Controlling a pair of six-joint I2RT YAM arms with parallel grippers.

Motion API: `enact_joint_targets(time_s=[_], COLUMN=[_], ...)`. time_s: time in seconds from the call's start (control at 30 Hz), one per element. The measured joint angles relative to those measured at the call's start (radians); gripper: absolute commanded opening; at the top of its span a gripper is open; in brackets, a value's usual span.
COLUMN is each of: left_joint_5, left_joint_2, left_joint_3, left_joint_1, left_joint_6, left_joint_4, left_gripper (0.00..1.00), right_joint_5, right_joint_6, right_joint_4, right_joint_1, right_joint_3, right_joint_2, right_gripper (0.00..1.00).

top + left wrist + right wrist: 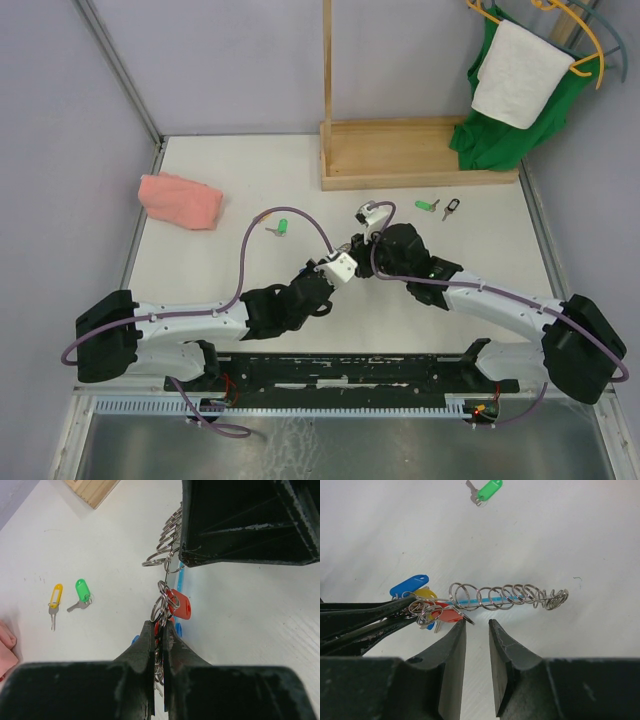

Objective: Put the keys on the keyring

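Observation:
The keyring [505, 597] is a row of silvery wire rings strung out above the table, with red, blue and yellow tags bunched at one end [179, 604]. My left gripper [160, 626] is shut on that bunched end. My right gripper [476, 625] stands open just below the ring row, nothing between its fingers; one small ring touches its left fingertip [459, 627]. Loose keys lie on the table: a green one [283, 227] and a yellow one [56, 597] to the left, another green [427, 206] and a black one [452, 208] to the right.
A pink cloth [180, 200] lies at the far left. A wooden stand's base [420, 152] sits at the back, with a green garment [500, 135] and a white towel [520, 70] hanging at the right. Both arms meet at the table's middle.

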Motion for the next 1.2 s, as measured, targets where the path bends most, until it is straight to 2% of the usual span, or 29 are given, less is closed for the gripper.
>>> enact_joint_targets(time_s=[0.2,0.37,0.8,0.93,1.1,1.2], left_joint_5=[0.005,0.016,0.015,0.011,0.008,0.018], left_joint_2=[0.0,-0.006,-0.013,-0.013,-0.013,-0.024], left_joint_3=[0.0,0.0,0.0,0.0,-0.005,-0.033], left_joint_1=[0.0,0.0,0.0,0.0,0.0,0.0], left_joint_6=[0.0,0.0,-0.008,-0.057,-0.187,-0.256], left_joint_4=[-0.001,-0.002,-0.005,-0.007,0.006,0.045], left_gripper=[0.03,0.03,0.03,0.03,0.11,0.23], right_joint_5=[-0.056,-0.076,-0.114,-0.117,-0.136,-0.147], right_joint_6=[-0.043,-0.09,-0.147,-0.183,-0.255,-0.315], right_joint_4=[-0.006,-0.041,-0.112,-0.11,-0.061,-0.043], right_joint_1=[0.0,0.0,0.0,0.0,0.0,0.0], right_joint_3=[0.012,0.039,0.079,0.08,0.065,0.051], right_joint_2=[0.011,0.015,0.034,0.031,0.01,0.001], right_gripper=[0.35,0.31,0.02,0.01,0.01,0.01])
